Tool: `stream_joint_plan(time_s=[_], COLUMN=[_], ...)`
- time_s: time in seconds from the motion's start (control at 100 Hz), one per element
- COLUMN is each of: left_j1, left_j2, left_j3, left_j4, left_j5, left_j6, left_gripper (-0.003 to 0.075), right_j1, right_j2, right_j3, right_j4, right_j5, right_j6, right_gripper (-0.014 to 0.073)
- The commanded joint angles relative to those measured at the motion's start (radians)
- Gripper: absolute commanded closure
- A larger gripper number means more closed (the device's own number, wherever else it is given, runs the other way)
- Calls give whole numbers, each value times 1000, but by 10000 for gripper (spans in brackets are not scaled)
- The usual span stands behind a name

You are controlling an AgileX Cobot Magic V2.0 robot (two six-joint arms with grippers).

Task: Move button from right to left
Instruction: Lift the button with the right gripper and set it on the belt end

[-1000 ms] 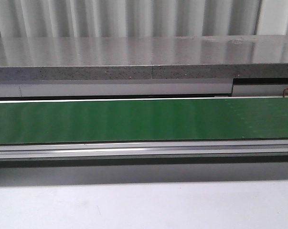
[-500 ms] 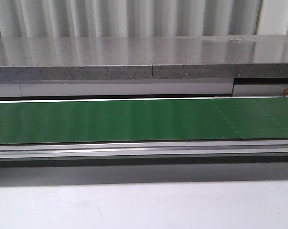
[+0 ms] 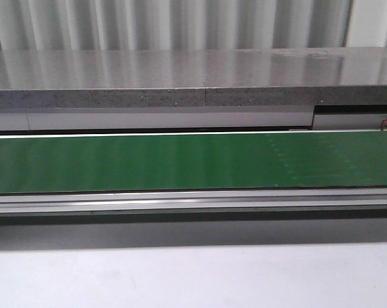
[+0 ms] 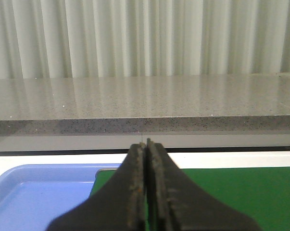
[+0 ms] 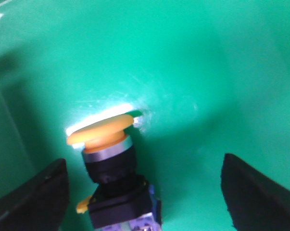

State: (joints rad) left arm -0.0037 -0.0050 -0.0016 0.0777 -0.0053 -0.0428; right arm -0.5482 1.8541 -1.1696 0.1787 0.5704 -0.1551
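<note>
In the right wrist view the button lies on the floor of a green bin. It has an orange cap, a silver ring, a black body and a blue base. My right gripper is open, one finger on each side of the button; its fingers are apart from it. My left gripper is shut with nothing between its jaws, above the end of the green belt. Neither gripper nor the button shows in the front view.
A blue tray sits beside the belt's end, near my left gripper. The green belt runs across the front view between a metal rail and a grey stone counter. Curtains hang behind.
Faint dotted marks on the right part of the green belt have drifted leftward in the front view. No gripper or object has come into that view.
</note>
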Motion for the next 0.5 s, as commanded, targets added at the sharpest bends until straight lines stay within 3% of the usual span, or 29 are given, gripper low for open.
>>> stream_joint_plan(time_s=[0.0, 0.15, 0.25, 0.37, 0.42, 0.49], left_j1=[1, 1, 1, 1, 1, 1], left_j2=[-35, -35, -35, -35, -35, -35], left_j3=[25, 25, 25, 25, 25, 25], left_j4=[-1, -1, -1, -1, -1, -1], left_j5=[-81, -81, -81, -81, -81, -81], left_j6=[-8, -8, -8, -8, -8, -8], left_gripper=[740, 740, 740, 740, 740, 740], right_j1=[-2, -1, -1, -1, -1, -1], right_j2=[-21, 4, 15, 18, 18, 18], right_j3=[-31, -32, -34, -35, -36, -39], right_j4=[23, 25, 35, 49, 53, 62], right_j5=[-38, -41, -39, -34, -28, -23], right_j6=[-24, -26, -26, -26, -26, -26], right_gripper=[-41, -9, 118, 340, 391, 401])
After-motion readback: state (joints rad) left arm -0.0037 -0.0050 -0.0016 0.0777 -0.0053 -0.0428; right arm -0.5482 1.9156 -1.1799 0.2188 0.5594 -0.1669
